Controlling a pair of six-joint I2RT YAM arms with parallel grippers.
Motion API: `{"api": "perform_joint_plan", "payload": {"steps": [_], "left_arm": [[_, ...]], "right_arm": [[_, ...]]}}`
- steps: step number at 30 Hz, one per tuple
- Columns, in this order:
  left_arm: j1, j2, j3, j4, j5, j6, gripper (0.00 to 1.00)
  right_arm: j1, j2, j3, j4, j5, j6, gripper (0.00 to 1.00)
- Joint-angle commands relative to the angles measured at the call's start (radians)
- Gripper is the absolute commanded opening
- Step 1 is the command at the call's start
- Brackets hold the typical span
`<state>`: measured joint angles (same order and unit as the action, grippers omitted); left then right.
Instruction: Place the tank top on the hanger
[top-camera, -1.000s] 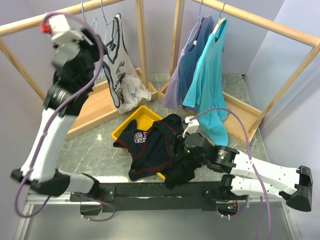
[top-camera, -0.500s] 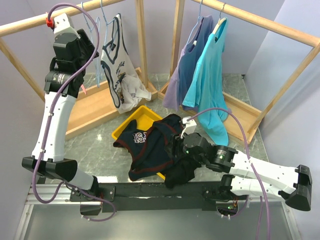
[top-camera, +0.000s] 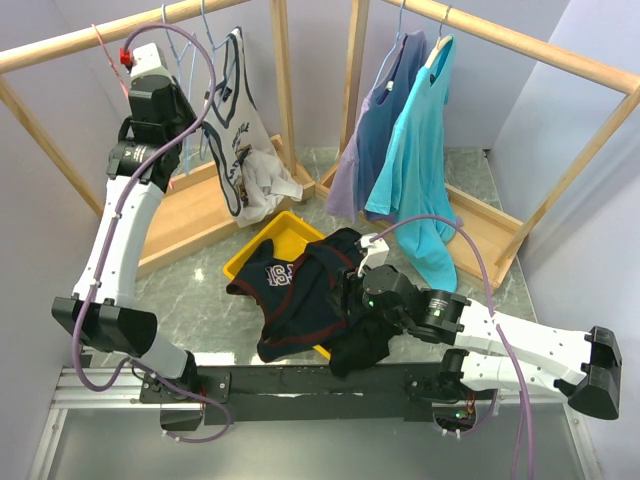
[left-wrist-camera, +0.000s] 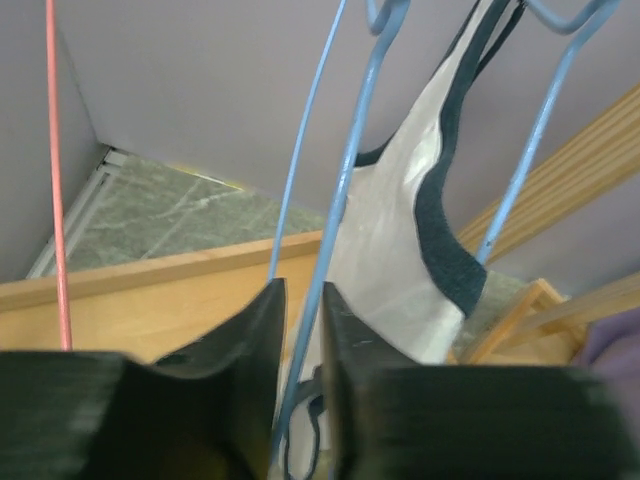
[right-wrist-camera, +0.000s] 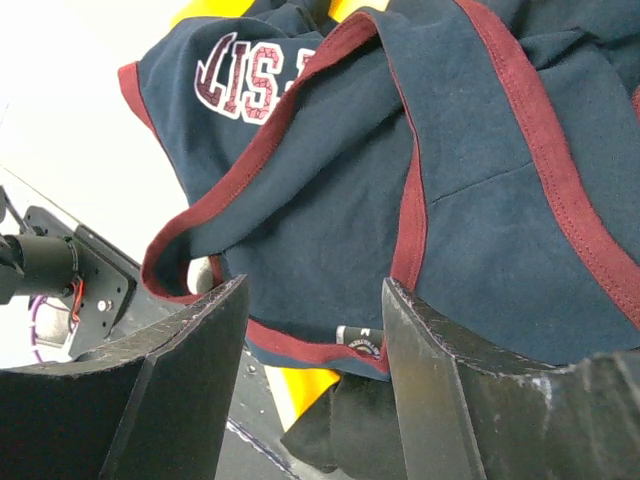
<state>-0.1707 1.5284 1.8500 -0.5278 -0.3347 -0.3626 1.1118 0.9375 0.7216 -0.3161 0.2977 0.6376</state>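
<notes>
The navy tank top (top-camera: 300, 290) with maroon trim lies crumpled over the yellow tray (top-camera: 250, 255), lettering up; it fills the right wrist view (right-wrist-camera: 470, 150). My right gripper (top-camera: 352, 300) (right-wrist-camera: 315, 285) is open, its jaws hovering just above the top's trimmed edge. My left gripper (top-camera: 180, 140) (left-wrist-camera: 303, 290) is raised at the left rack. Its jaws stand almost together with the light-blue hanger (left-wrist-camera: 345, 170) wire running between them. The hanger (top-camera: 192, 60) hangs from the rail.
A white tank top (left-wrist-camera: 400, 250) (top-camera: 235, 130) hangs on a second blue hanger just right of the held one. A pink-red wire (left-wrist-camera: 55, 170) hangs left. A black garment (top-camera: 360, 345) (right-wrist-camera: 370, 430) lies under the navy top. Blue and cyan shirts (top-camera: 410, 150) hang on the right rack.
My left arm has moved down to the blue hangers. My right arm has stayed nearly still over the tank top.
</notes>
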Motion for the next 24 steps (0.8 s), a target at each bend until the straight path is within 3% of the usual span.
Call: {"api": "perform_joint_plan", "payload": {"steps": [1, 2, 4, 14, 24], "left_arm": [[0.002, -0.053, -0.054, 0.106, -0.010, 0.020, 0.18], [0.002, -0.069, -0.058, 0.117, -0.009, 0.024, 0.08], [0.002, -0.082, -0.061, 0.143, -0.009, 0.040, 0.01], [0.002, -0.135, 0.008, 0.108, 0.043, 0.091, 0.01], [0.002, -0.330, -0.192, 0.054, 0.203, 0.050, 0.01]], "right_arm": [[-0.006, 0.003, 0.041, 0.023, 0.032, -0.001, 0.63], [-0.006, 0.003, 0.041, 0.020, 0.035, -0.003, 0.63], [-0.004, 0.006, 0.047, 0.017, 0.040, -0.004, 0.63], [-0.003, 0.023, 0.059, 0.028, 0.027, -0.026, 0.62], [-0.004, 0.018, 0.084, -0.006, 0.072, -0.049, 0.62]]}}
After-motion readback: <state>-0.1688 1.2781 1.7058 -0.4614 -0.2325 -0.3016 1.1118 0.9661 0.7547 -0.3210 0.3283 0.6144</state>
